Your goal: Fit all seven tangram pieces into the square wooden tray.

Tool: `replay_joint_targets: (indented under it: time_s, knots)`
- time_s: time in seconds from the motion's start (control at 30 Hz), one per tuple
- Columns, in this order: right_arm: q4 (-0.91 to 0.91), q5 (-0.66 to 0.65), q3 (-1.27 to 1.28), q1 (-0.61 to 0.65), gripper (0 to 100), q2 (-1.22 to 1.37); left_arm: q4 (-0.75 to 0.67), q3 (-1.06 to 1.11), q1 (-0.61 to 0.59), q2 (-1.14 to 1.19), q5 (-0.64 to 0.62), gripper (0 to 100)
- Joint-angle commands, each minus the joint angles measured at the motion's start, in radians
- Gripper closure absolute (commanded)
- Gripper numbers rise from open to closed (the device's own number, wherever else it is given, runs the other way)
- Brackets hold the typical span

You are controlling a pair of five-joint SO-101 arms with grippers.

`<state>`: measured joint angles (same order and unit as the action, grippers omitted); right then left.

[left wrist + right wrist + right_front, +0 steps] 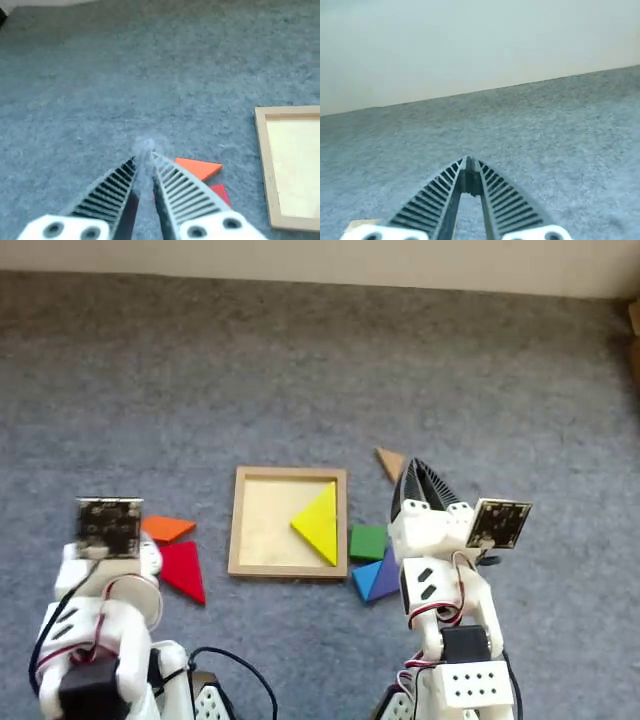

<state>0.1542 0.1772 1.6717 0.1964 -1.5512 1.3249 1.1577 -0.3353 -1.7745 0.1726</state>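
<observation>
**Left pincer** [144,156]: clenched, tips meeting, nothing between them. It hangs over the grey carpeted table [150,370], just beside the orange parallelogram [199,168]. The red triangle [220,194] lies next to that one. Both pieces are off the tray's left side.

**Right pincer** [420,483]: also clenched and empty. It is held above the table off the tray's right side, its tip just beside the tan triangle [390,462].

**Square wooden tray** [238,525]: near the middle of the table, somewhat toward the near edge.
- One piece is seated, the yellow triangle [320,523], against the right wall.
- The green square [368,542] lies outside, close against the right rim.
- The blue triangle [364,582] and the purple piece [388,575] lie together off the tray's near right corner.

**Handling assessment:** I judge the pieces to be thin painted wood, so light, rigid, smooth-faced and not fragile. They lie flat and show little edge above the carpet nap. I would have to release my fingers, come down steeply and pinch across two edges near the piece's middle. Pinching at a sharp corner would likely let a piece swivel or slip out.
</observation>
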Motion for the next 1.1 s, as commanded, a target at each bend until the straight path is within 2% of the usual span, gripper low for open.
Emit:
replay_joint_targets:
  time_s: [0.0, 0.1, 0.27, 0.47, 0.6, 0.83, 1.07]
  knots:
    - [-0.036, -0.072, 0.027, -0.018, 98.8, -0.018, 0.009, -0.094, -0.038, -0.047, 0.097, 99]
    - [-0.036, -0.091, 0.027, -0.018, 98.8, -0.018, 0.011, -0.091, -0.036, -0.045, 0.21, 99]
    - [-0.036, -0.094, 0.027, -0.018, 98.8, -0.018, 0.083, -0.093, -0.041, 0.016, 0.25, 96]
    - [-0.036, -0.094, 0.027, -0.018, 98.8, -0.018, 0.144, -0.096, -0.042, 0.343, 0.255, 78]
    - [-0.036, -0.094, 0.027, -0.018, 98.8, -0.018, 0.143, -0.148, -0.081, 0.565, 0.245, 75]
    - [-0.036, -0.095, 0.027, -0.018, 98.8, -0.018, 0.143, -0.243, -0.085, 0.911, 0.014, 64]
    - [-0.036, -0.095, 0.027, -0.018, 98.8, -0.018, 0.143, -0.366, -0.084, 1.259, -0.143, 63]
